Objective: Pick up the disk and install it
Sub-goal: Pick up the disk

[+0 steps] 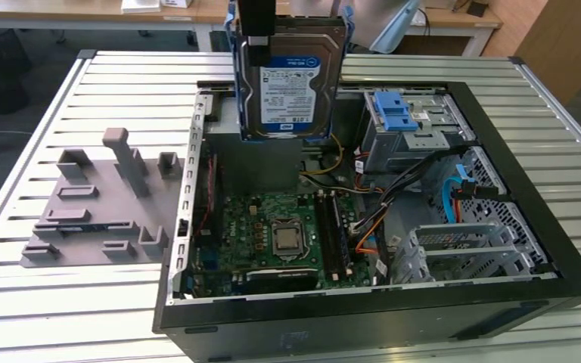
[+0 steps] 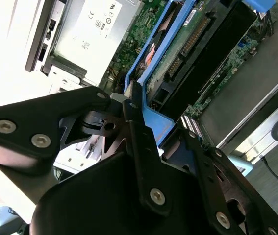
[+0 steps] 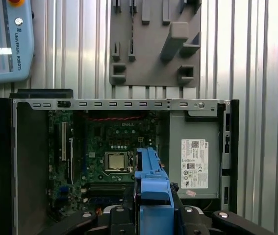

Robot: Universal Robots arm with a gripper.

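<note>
Exterior view: the disk (image 1: 288, 76) hangs upright over the open computer case (image 1: 371, 321), picked up, not yet installed. Second wrist view: my fingers (image 2: 136, 137) clamp its blue rail. First wrist view: the motherboard (image 3: 109, 142) lies beneath; installing, I judge, calls for lowering it square into the case.

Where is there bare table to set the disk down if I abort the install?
Bare slatted table lies between the grey fixture plate and the near edge, and beyond the plate, at the exterior view's left of the computer case. Inside the case it is crowded: motherboard, cables, drive cage. The gripper holds the disk above it.
</note>
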